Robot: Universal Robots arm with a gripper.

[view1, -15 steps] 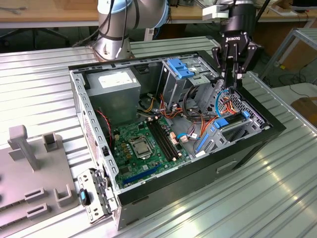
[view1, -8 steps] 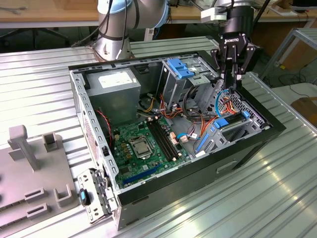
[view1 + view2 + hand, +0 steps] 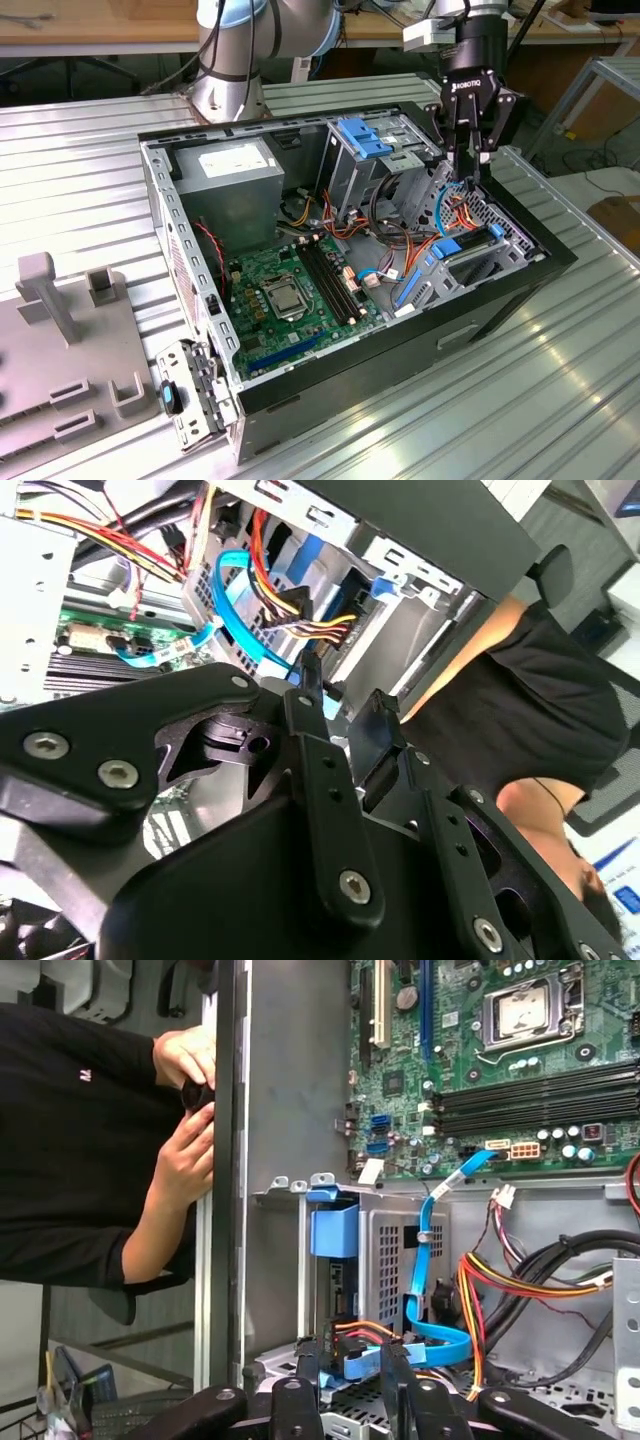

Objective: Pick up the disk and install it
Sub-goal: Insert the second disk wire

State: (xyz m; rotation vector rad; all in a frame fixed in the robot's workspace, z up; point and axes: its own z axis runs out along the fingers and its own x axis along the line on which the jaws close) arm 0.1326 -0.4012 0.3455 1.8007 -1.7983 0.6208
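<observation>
Right at the wrist, the gripper (image 3: 350, 1355) hangs above the open computer case (image 3: 500, 300), its fingers (image 3: 303, 1365) parted and, as far as I can make out, nothing clamped between them. Just past the tips a blue data cable (image 3: 418, 1250) loops across, and beside it runs a bundle of orange, yellow and red power wires (image 3: 480, 1290). I reckon those are the main nuisance, since they lie right where the fingers reach.

A little beyond sits a perforated metal bay with a blue plastic piece (image 3: 333, 1225) at its mouth. In the exterior view, what I take for the disk (image 3: 478, 262) lies flat in that corner below the gripper, a dark slab with blue edging, though I can't be sure of it.

My guess is it's dense for its size, rigid, smooth on its metal faces and unkind to knocks. The blue-framed long edges look the safest hold.

Farther in are the green motherboard (image 3: 290, 285) and the grey power-supply box (image 3: 230, 185). Outside the case wall stands a person in a dark top, their hands (image 3: 190, 1150) close to the rim. The case rests on a ribbed metal table (image 3: 80, 160)
</observation>
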